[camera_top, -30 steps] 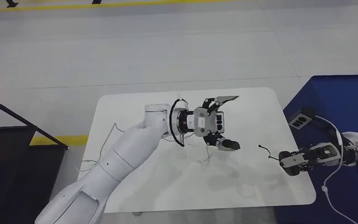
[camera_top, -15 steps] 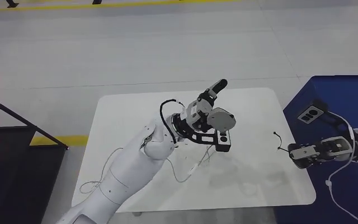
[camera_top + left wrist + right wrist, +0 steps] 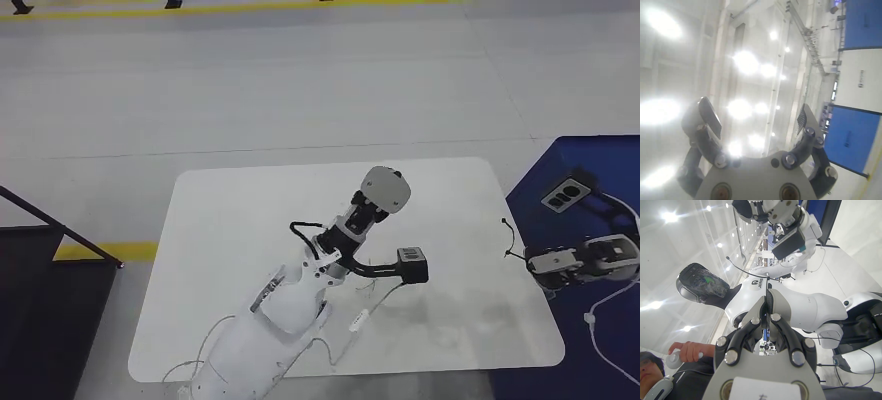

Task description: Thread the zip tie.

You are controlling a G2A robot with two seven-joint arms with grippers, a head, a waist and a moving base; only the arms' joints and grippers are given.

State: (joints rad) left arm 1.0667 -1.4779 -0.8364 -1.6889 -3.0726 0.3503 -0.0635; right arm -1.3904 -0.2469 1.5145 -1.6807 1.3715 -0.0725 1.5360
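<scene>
**Right tool** (image 3: 767,292): clenched on the zip tie (image 3: 744,270). The thin black strap runs up between the pads and passes a small block (image 3: 768,278) just above the fingertips. It then curves away to a free tip (image 3: 728,257). In the top view the right tool (image 3: 532,262) sits just beyond the right edge of the table (image 3: 230,230), and the zip tie (image 3: 510,240) stands out over that edge.

**Left tool** (image 3: 754,106): released and holding nothing, jaws wide apart, pointing at the ceiling. In the top view the left tool (image 3: 384,190) is above the middle of the table, well apart from the right tool.

**Status:** the zip tie is off the table and secured in one tool. The block is probably the locking head. Whether the strap already passes through it cannot be told. No closed loop is evident, so threading is judged not done.

**Remaining:** bring the tools together, feed the tip through the head, and pull it through.
</scene>
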